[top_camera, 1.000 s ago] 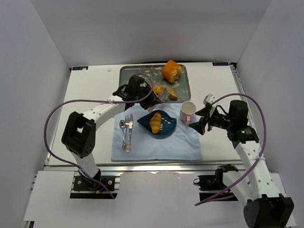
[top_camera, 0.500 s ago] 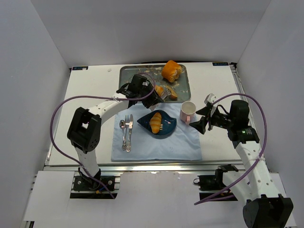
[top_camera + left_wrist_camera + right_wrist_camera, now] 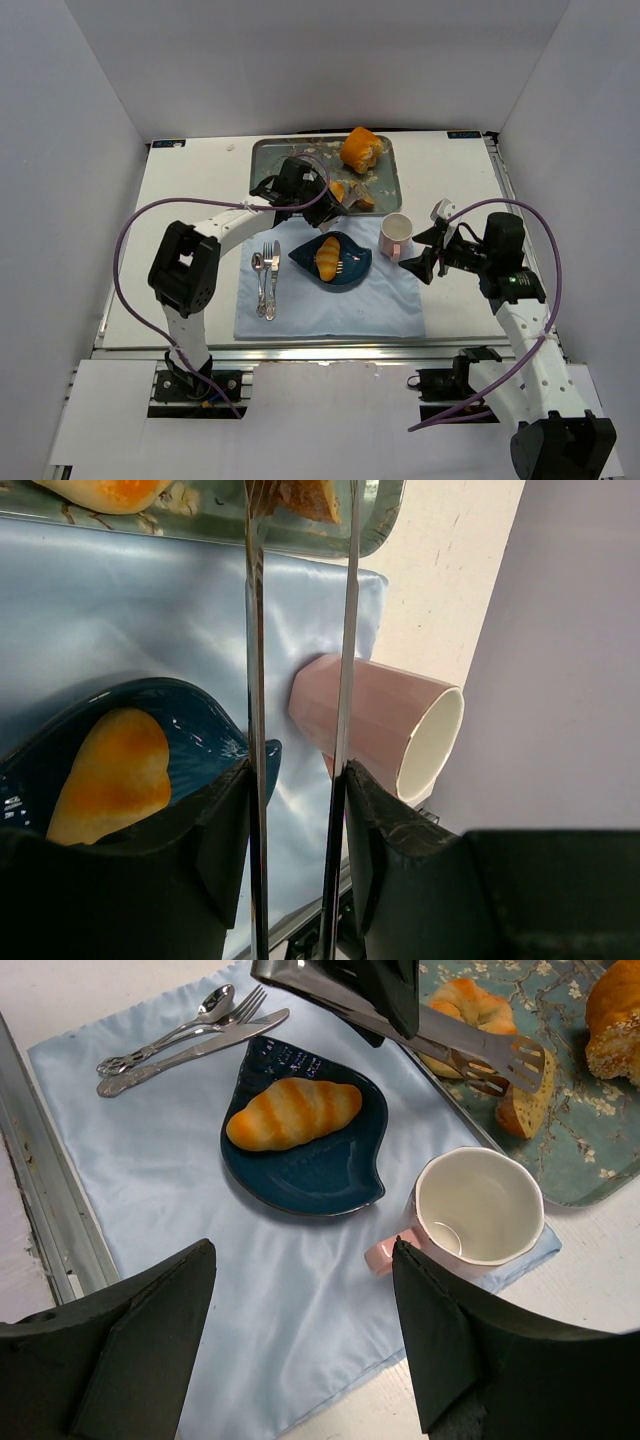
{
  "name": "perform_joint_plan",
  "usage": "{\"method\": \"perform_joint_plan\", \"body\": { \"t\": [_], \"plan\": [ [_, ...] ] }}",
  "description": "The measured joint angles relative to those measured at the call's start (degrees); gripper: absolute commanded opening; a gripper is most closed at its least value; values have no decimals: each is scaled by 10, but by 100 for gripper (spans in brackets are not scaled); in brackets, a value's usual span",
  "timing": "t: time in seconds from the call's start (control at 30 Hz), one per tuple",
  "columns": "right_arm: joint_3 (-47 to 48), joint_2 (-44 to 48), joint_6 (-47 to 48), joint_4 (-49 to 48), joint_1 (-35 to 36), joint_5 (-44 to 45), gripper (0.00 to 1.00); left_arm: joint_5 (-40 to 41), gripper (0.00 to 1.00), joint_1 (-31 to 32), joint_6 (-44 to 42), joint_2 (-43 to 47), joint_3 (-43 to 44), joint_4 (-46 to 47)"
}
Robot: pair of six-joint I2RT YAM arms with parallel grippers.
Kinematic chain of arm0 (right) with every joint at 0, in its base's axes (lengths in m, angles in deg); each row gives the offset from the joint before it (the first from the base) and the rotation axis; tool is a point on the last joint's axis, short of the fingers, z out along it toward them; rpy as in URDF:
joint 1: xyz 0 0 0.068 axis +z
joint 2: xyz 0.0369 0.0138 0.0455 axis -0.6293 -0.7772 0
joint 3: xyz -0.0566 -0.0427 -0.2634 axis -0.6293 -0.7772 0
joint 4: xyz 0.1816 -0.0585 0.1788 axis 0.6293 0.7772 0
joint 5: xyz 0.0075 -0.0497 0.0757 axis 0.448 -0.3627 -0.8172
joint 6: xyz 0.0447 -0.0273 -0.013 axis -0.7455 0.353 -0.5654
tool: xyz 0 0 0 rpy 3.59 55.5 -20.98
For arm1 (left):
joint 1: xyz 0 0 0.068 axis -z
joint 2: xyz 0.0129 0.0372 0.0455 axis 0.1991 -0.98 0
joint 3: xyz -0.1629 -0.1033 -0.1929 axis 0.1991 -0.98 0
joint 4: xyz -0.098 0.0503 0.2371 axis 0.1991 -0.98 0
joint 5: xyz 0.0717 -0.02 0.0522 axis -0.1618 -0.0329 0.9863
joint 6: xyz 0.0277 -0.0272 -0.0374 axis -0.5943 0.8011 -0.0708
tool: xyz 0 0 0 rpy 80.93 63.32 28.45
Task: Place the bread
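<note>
One striped roll already lies on the dark blue plate, which sits on the pale blue cloth toward the near edge of the table. We judge that part of the placing done. A spoon, fork and knife lie together on the cloth just left of the plate. A pink mug stands at the cloth's far right corner.

More bread remains on the metal tray at the far edge of the table. A large orange bun sits in its far right part. A ring-shaped roll and a cut slice lie near its near edge.

Our left gripper is clamped on a pair of metal tongs, both blades pressed between its fingers. The tong tips reach over the tray's near edge, just above the slice and beside the ring-shaped roll. We cannot tell whether they touch either piece, and nothing is lifted in them.

Our right gripper hovers over the cloth near the mug with its fingers spread and nothing between them.

If a second piece belongs on the plate, we would say the work stands about halfway. What is left is to close the tongs on a piece, carry it across and set it beside the roll. The plate has little bare room, so the piece may land against the roll.
</note>
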Motion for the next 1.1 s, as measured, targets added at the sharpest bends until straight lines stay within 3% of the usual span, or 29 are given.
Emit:
{"method": "perform_joint_plan", "body": {
  "t": [0.17, 0.37, 0.63, 1.1],
  "plan": [
    [0, 1, 0, 0, 0, -1, 76, -9, 40, 0, 5, -17, 1, 4],
    [0, 8, 0, 0, -4, -2, 76, -20, 17, 0, 7, -21, 1, 9],
    [0, 11, 0, 1, -7, -2, 76, -22, 7, -1, 5, 5, -15, 9],
    [0, 10, 5, 19, -7, -4, 76, -45, 6, -3, -31, 341, -196, -35]
  ]
}}
